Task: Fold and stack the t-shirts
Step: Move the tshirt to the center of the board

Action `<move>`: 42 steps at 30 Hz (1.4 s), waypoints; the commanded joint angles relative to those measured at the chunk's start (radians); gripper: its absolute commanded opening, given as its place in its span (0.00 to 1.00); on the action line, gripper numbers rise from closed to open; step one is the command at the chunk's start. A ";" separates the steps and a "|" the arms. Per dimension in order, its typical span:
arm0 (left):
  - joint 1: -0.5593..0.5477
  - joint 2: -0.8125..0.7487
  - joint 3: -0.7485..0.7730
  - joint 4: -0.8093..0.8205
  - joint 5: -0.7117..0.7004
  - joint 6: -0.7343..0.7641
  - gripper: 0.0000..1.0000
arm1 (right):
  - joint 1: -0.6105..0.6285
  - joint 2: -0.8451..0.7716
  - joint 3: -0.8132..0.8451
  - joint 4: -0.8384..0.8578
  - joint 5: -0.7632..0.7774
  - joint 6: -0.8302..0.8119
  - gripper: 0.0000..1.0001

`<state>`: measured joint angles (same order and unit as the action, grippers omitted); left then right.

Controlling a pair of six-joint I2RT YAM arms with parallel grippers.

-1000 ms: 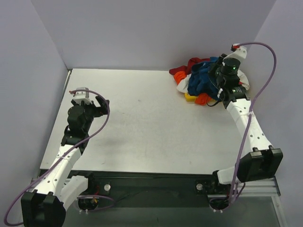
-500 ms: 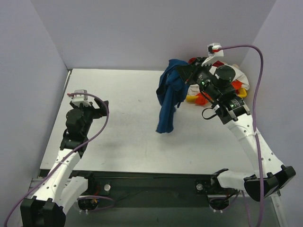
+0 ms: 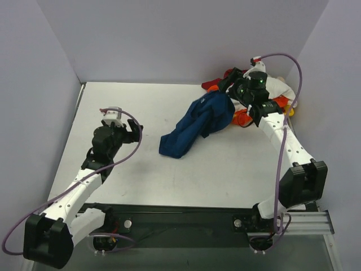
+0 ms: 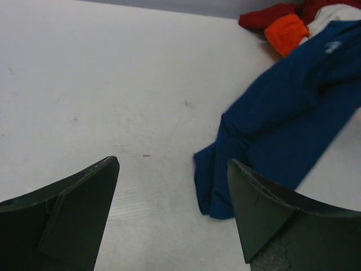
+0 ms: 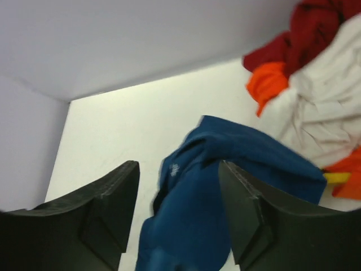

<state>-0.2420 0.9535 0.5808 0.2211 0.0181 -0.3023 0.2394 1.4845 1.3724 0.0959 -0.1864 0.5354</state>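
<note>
Dark blue t-shirt [image 3: 194, 125] lies crumpled on the tabletop [image 3: 141, 175], stretched from centre toward the far right. Its far end is against the pile of red, white and orange t-shirts [image 3: 279, 87]. Right hand [image 5: 177, 166] is above that end, fingers apart, gripping nothing. Left hand [image 4: 172, 164] is open over the tabletop, left of the shirt.

A flat pale grey table top [image 3: 169, 169] lies below the right gripper [image 5: 177, 169]. Plain lilac walls [image 3: 169, 39] rise beyond it. To its right shows a sliver of flat yellow plastic tray [image 5: 335, 178], mostly covered.
</note>
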 commanded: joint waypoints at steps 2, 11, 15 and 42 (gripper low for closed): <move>-0.130 0.105 0.068 0.012 -0.093 0.045 0.89 | -0.023 0.034 -0.056 -0.016 0.004 0.032 0.65; -0.195 0.297 0.034 0.035 -0.081 -0.052 0.81 | 0.118 -0.018 -0.315 0.073 0.041 0.009 0.66; -0.221 0.395 0.040 0.015 -0.086 -0.072 0.74 | 0.124 -0.010 -0.392 0.113 0.010 0.029 0.65; -0.270 0.748 0.169 0.053 0.103 -0.096 0.14 | 0.129 -0.038 -0.518 0.159 -0.031 0.018 0.64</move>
<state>-0.5114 1.6840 0.7410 0.2436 0.0139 -0.3901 0.3676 1.4750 0.8501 0.2287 -0.2073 0.5533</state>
